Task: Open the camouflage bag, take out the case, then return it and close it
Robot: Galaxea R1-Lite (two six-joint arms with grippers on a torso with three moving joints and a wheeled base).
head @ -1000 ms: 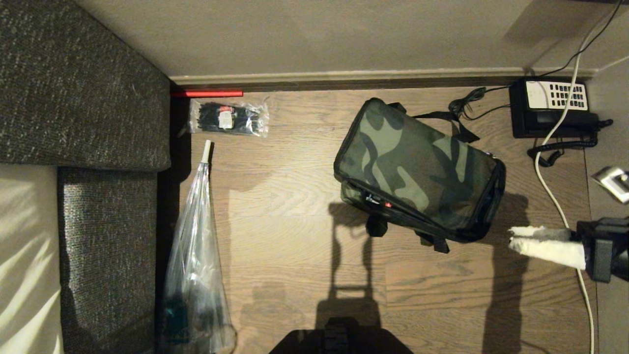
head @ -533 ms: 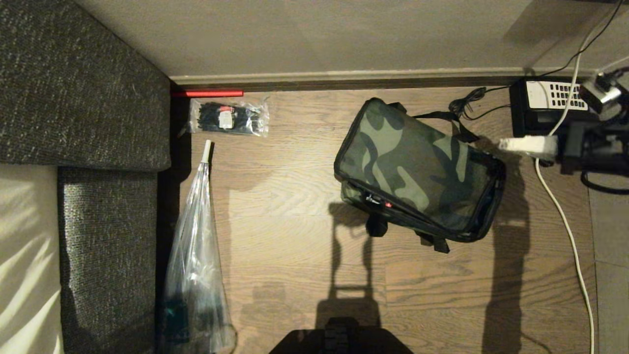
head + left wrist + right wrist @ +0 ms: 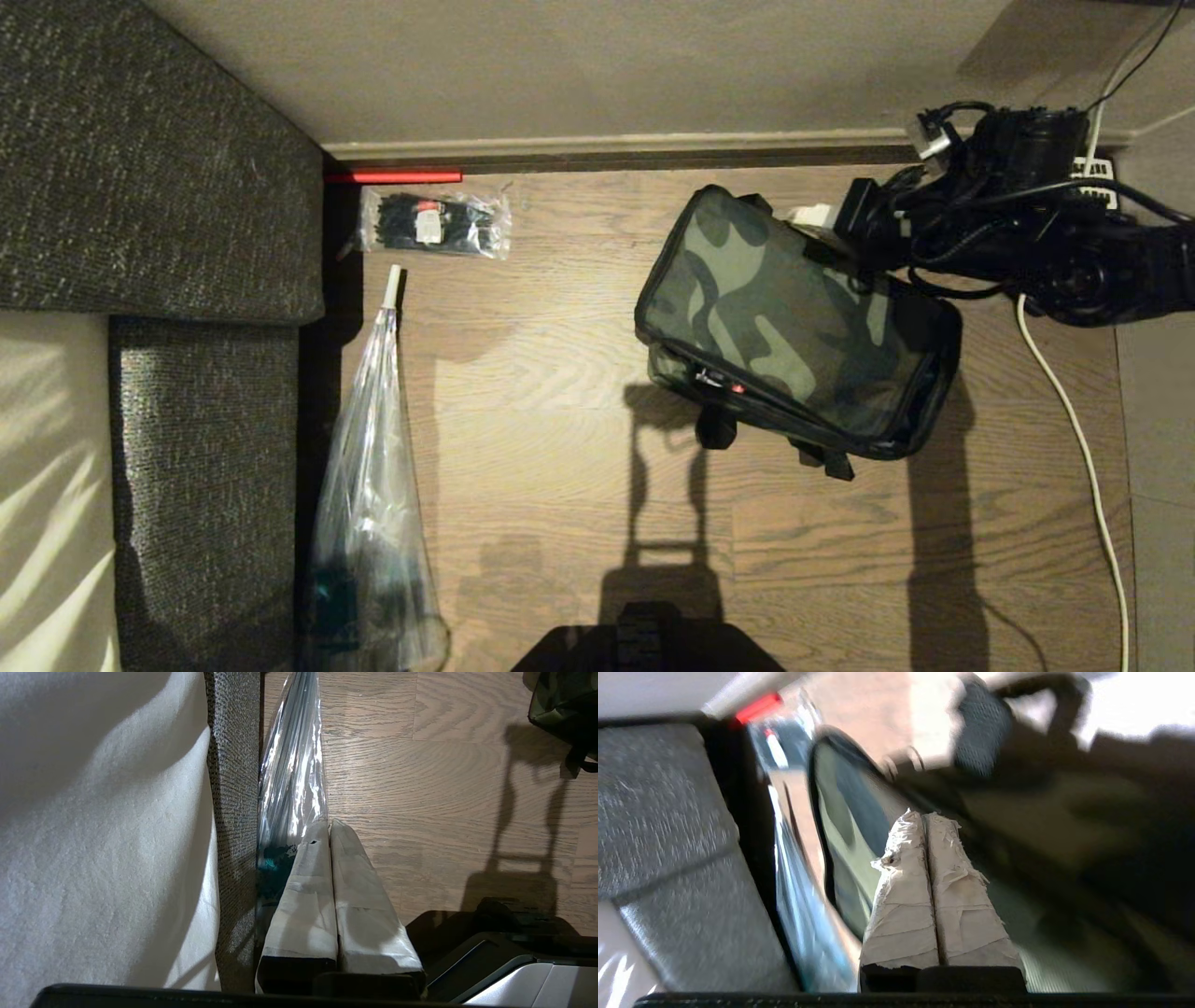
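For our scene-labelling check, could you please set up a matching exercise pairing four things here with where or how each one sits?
Things:
1. camouflage bag
2. right gripper
3. left gripper
4. packet of cable ties

Places or states:
A. shut, beside the sofa and the clear plastic bag
B. on the floor near the red strip by the wall
C. shut, at the bag's far edge
D. lid down, on the wooden floor

Pairs: 1-D, 2-C, 3-A, 4-B

No writing can be read anywhere; the small red and white label on the packet of cable ties [image 3: 435, 224] is too small to make out, and the telephone [image 3: 1094, 170] keys show no legible figures
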